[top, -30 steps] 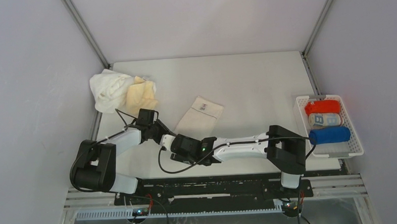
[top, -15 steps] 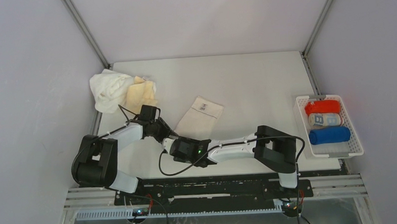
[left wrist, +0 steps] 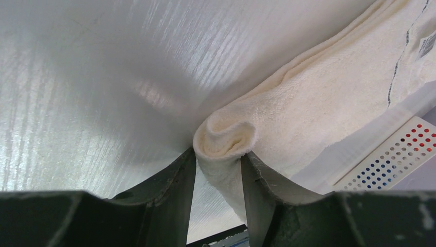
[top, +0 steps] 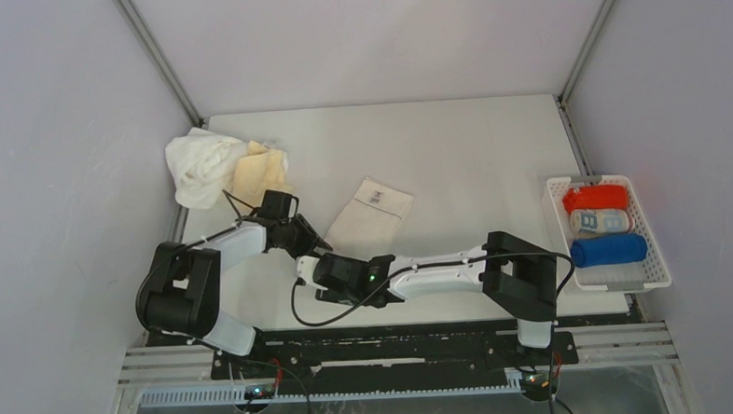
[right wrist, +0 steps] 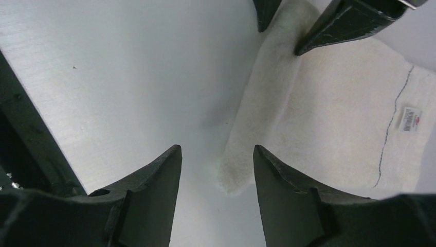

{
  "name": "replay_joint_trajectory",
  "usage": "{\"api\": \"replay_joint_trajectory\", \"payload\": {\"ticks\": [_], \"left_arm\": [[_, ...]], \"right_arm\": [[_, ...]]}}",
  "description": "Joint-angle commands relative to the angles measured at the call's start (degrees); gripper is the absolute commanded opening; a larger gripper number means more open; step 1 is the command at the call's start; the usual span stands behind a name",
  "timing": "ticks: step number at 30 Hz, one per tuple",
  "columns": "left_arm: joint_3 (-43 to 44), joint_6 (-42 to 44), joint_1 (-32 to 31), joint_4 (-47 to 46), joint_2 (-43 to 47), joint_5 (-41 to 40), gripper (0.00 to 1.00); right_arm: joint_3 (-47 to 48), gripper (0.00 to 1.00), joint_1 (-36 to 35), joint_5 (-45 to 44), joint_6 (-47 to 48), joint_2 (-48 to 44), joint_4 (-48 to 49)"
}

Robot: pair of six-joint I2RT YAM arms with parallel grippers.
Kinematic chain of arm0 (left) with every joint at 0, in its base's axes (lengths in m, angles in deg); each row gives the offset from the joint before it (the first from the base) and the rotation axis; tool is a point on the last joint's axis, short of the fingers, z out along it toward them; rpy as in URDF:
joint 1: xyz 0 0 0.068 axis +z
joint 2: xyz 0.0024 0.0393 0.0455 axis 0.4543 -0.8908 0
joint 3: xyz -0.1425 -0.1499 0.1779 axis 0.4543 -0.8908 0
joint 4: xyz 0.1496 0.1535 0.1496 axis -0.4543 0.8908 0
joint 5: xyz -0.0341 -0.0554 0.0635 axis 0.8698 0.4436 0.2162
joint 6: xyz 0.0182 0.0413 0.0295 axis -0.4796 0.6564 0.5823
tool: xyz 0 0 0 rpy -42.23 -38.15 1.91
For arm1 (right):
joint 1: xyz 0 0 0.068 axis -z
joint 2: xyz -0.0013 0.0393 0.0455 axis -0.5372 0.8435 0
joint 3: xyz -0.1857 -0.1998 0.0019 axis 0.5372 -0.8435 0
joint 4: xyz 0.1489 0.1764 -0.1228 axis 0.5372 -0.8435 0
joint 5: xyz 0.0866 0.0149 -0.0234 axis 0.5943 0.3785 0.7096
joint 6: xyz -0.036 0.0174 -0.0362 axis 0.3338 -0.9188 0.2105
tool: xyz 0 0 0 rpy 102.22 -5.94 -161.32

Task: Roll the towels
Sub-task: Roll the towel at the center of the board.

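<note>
A cream towel (top: 371,216) lies flat mid-table, and its near-left edge is curled into a small roll (left wrist: 226,136). My left gripper (top: 310,239) (left wrist: 218,154) is part open around that rolled end, with a finger touching each side. My right gripper (top: 314,265) (right wrist: 216,149) hovers open just in front of it. Its fingers straddle the towel's near corner (right wrist: 234,180) without touching it. The left gripper's fingertips (right wrist: 329,25) show at the top of the right wrist view. A tag (right wrist: 411,118) marks the towel's far end.
A crumpled white towel (top: 200,163) and a pale yellow one (top: 261,174) are heaped at the back left. At the right edge a white basket (top: 652,250) holds red (top: 596,197), patterned (top: 599,221) and blue (top: 609,250) rolled towels.
The right arm has drawn a little left and nearer. The left gripper has shifted slightly toward the towel's edge, still on the rolled end.
</note>
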Motion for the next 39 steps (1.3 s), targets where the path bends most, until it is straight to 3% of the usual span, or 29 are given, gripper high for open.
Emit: {"api": "replay_joint_trajectory", "payload": {"ticks": [1,12,29,39], "left_arm": [[-1.7,3.1,-0.6,4.1,-3.6,-5.8,0.45],[-1.7,3.4,-0.6,4.5,-3.8,-6.0,0.45],[-1.2,3.8,-0.6,5.3,-3.9,-6.2,0.45],[-1.1,4.0,-0.5,5.5,-4.0,-6.3,0.45]], "right_arm": [[1.6,0.53,0.4,3.6,0.7,-0.4,-0.2],[1.5,0.53,1.8,-3.4,0.3,2.8,0.2],[1.2,0.52,5.1,-0.8,-3.0,4.0,-1.3],[0.7,0.53,5.4,-0.3,-2.3,-0.2,-1.1]]}}
